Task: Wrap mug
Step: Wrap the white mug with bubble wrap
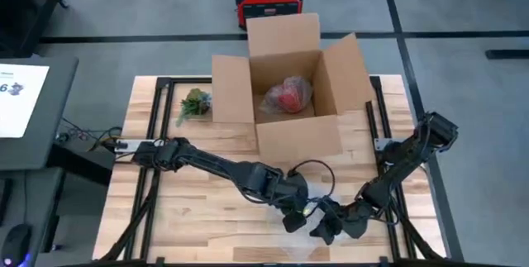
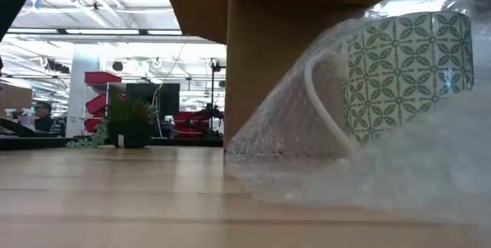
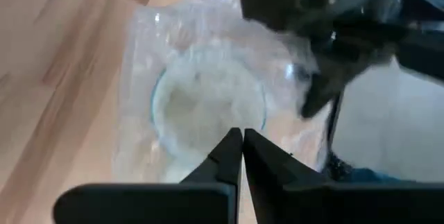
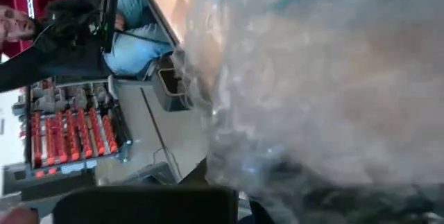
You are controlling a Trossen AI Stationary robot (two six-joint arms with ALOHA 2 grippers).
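Note:
A white mug with a green leaf pattern (image 2: 406,71) stands upright near the table's front edge. Clear bubble wrap (image 2: 307,171) is draped over it and spreads onto the wood. In the left wrist view the mug's round rim (image 3: 208,106) shows through the wrap. My left gripper (image 3: 241,135) is shut just above that rim, and in the high view it (image 1: 297,211) is left of the mug. My right gripper (image 1: 328,219) is at the mug's other side, with wrap bunched around it. My left gripper points down, its shut tips at the wrap over the mug's rim (image 3: 236,123); I cannot tell whether they touch or pinch the film. My right gripper is shut on the bubble wrap beside the mug, where the film bunches (image 3: 298,61). Its fingers (image 3: 316,96) slant down from the table's right. In its own wrist view the wrap (image 4: 312,99) hides the place of contact.
An open cardboard box (image 1: 289,126) stands at the table's middle, behind the mug, with a red thing in bubble wrap (image 1: 288,95) inside. A small potted plant (image 1: 194,102) sits left of the box. Bare wood lies at the front left.

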